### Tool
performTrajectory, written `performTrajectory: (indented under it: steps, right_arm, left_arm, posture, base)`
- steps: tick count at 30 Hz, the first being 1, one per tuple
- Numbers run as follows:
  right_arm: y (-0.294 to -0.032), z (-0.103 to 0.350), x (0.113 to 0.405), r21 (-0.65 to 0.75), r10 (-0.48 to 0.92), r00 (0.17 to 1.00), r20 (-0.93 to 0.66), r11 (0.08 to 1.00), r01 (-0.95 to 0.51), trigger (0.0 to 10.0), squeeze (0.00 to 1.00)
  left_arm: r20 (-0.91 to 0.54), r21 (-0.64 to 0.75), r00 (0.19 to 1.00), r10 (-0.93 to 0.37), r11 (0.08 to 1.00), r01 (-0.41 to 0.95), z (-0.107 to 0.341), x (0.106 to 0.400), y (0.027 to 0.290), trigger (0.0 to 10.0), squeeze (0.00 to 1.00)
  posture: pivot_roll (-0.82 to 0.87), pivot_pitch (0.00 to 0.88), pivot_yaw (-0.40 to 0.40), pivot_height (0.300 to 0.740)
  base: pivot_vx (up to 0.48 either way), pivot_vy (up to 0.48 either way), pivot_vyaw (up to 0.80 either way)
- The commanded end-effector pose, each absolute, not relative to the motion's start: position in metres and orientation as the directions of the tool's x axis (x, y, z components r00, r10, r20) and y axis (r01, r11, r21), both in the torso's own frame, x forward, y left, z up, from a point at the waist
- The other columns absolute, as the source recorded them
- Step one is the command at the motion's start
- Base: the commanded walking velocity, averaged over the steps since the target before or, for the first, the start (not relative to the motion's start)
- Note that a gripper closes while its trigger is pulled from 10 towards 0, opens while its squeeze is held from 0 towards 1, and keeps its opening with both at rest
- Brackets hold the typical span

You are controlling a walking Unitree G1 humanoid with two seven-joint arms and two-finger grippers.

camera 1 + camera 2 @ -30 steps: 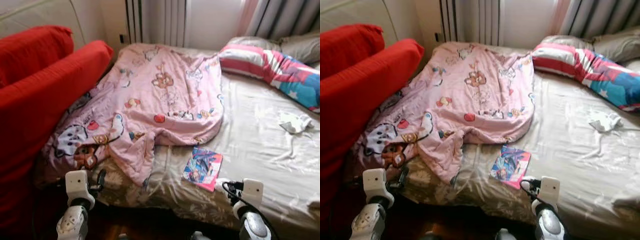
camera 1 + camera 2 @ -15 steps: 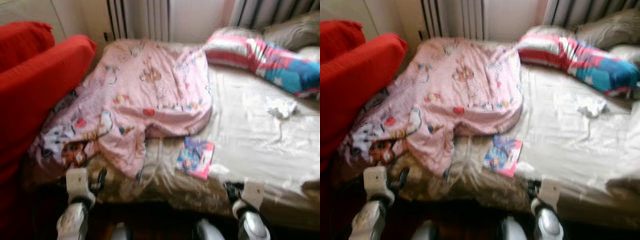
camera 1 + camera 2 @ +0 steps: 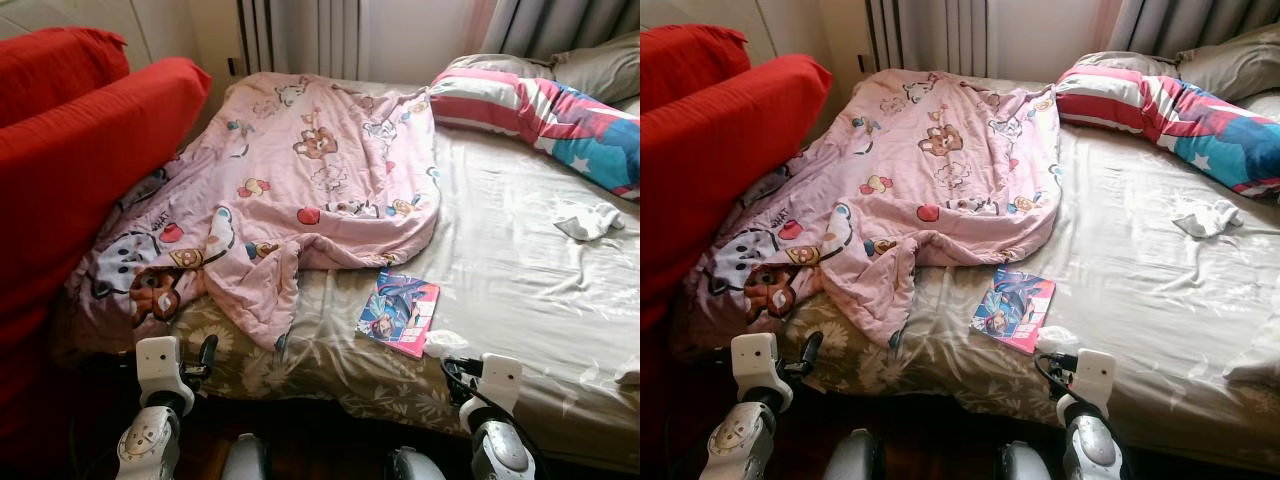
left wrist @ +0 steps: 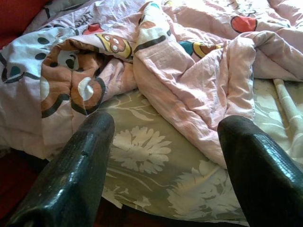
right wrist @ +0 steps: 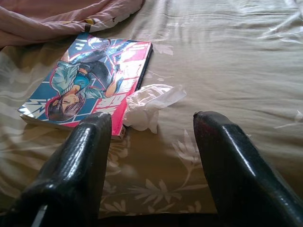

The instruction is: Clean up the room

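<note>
Comic book point(image 5: 92, 75): on the bed point(image 3: 520, 290), just below the pink quilt point(image 3: 320, 180).
My right gripper point(image 5: 154, 142): released, nearer; book ahead-left, spine running away.
My left gripper point(image 4: 165, 142): released, facing quilt.

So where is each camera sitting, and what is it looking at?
Left eye view and right eye view: on the head, looking down at the bed; both silver arms show at the bottom.
Left wrist view: on the left arm, looking along the open left gripper at the pink blanket.
Right wrist view: looking along the open right gripper at the comic book and crumpled tissue.
Shared: head views also show blanket, book, tissue.
</note>
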State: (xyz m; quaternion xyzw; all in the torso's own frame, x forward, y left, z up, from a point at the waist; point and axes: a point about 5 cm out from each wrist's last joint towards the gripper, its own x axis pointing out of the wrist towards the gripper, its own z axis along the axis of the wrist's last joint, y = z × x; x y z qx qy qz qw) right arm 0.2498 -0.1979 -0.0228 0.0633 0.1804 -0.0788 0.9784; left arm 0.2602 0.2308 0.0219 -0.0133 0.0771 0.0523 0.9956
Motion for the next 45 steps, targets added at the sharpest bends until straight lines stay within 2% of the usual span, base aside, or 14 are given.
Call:
performTrajectory:
  steps: [1,23,36,39,45]
  right_arm:
    - [-0.1961,-0.0238,0.2489,0.101,-0.123,0.922,-0.367,0.98,0.17,10.0,0.0]
    - [-0.1921,-0.0262,0.2463,0.112,-0.114,0.92,-0.374,0.98,0.167,10.0,0.0]
    - [-0.1966,-0.0306,0.243,0.146,-0.161,0.896,-0.413,0.96,0.24,10.0,0.0]
    - [-0.1977,-0.0305,0.243,0.143,-0.164,0.896,-0.413,0.96,0.242,10.0,0.0]
    - [-0.1977,-0.0295,0.2438,0.146,-0.159,0.9,-0.406,0.961,0.235,10.0,0.0]
  left_arm:
    - [-0.161,-0.018,0.981,0.104,0.994,-0.108,0.0215,0.2579,0.2335,10.0,0.0]
    - [-0.173,-0.011,0.982,0.076,0.997,-0.079,0.0233,0.2598,0.2332,10.0,0.0]
    - [-0.182,-0.01,0.98,0.083,0.996,-0.086,0.0212,0.2553,0.235,10.0,0.0]
    - [-0.185,-0.009,0.979,0.082,0.996,-0.085,0.0211,0.2548,0.2349,10.0,0.0]
    - [-0.191,-0.004,0.979,0.074,0.997,-0.076,0.0212,0.2549,0.2335,10.0,0.0]
  posture:
    - [0.0,0.074,0.023,0.633]
    - [0.0,0.113,0.046,0.633]
    - [0.01,0.128,0.043,0.633]
    - [0.01,0.132,0.044,0.633]
    - [0.01,0.147,0.05,0.633]
  base:
    - [0.24,0.0,0.0]
    - [0.305,0.0,0.0]
    - [0.332,0.0,0.0]
    - [0.324,0.0,-0.69]
    - [0.085,0.0,0.0]
